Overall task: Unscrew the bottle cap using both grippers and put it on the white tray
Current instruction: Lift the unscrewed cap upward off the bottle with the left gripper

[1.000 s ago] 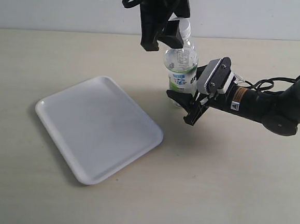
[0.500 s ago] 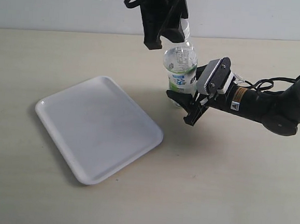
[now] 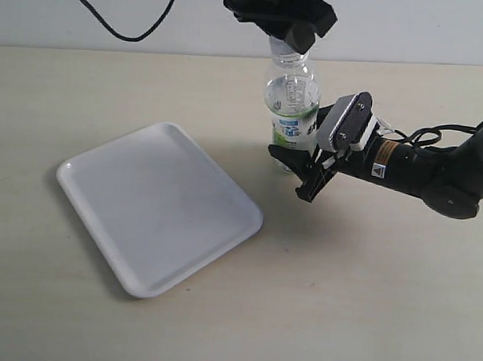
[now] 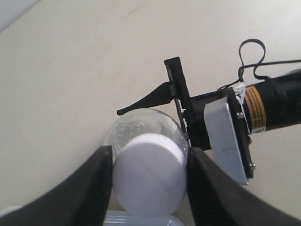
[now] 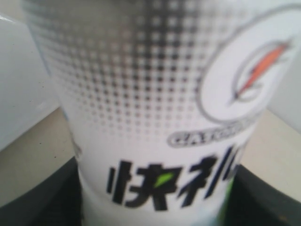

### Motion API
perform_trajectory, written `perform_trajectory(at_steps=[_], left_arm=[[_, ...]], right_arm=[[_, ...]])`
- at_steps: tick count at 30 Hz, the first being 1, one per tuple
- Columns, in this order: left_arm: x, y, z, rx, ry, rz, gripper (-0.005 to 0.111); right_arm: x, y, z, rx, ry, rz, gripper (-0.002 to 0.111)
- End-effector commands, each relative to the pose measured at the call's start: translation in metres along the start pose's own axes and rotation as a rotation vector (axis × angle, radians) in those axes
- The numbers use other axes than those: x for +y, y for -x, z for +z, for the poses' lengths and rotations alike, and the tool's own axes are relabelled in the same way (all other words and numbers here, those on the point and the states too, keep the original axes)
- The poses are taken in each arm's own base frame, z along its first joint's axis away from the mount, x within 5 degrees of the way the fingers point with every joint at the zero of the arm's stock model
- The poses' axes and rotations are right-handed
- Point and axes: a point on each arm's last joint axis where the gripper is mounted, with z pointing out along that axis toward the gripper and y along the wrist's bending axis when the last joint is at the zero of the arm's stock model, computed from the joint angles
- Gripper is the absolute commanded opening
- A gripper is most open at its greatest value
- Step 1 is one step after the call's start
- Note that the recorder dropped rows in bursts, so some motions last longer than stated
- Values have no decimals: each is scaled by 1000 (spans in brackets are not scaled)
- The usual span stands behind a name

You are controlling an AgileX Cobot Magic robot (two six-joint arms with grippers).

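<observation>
Swung round over the neck since the earlier frame: left pincer (image 4: 149,150), now clamped on the bottle cap (image 4: 148,181). Right pincer (image 3: 297,170) clamped on the bottle (image 3: 291,97), upright on the surface (image 3: 382,309). Cap apparently not yet off; unscrewing and transfer to the white tray (image 3: 155,215) outstanding.

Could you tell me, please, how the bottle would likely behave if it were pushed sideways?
The bottle is tall and slim on a narrow base, so it would probably tip rather than slide. Its clear plastic wall likely dents when squeezed. With the right gripper clamped low on it, it should hold steady.
</observation>
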Motion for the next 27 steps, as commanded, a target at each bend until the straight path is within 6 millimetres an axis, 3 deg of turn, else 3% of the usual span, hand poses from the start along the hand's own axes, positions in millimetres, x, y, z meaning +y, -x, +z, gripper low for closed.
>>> perform_trajectory(at_steps=[1, 12, 15, 21, 27], left_arm=[[-2, 4, -5, -16, 4, -77, 0], [-5, 33, -42, -149, 17, 11, 0], [-4, 32, -49, -104, 40, 169, 0], [6, 22, -67, -15, 60, 267, 0], [1, 19, -92, 6, 49, 421, 0]], right_arm=[[5, -19, -1, 138, 24, -7, 0], [5, -19, -1, 138, 24, -7, 0], [5, -19, -1, 138, 24, -7, 0], [5, -19, -1, 138, 24, -7, 0], [5, -19, -1, 139, 18, 76, 0]])
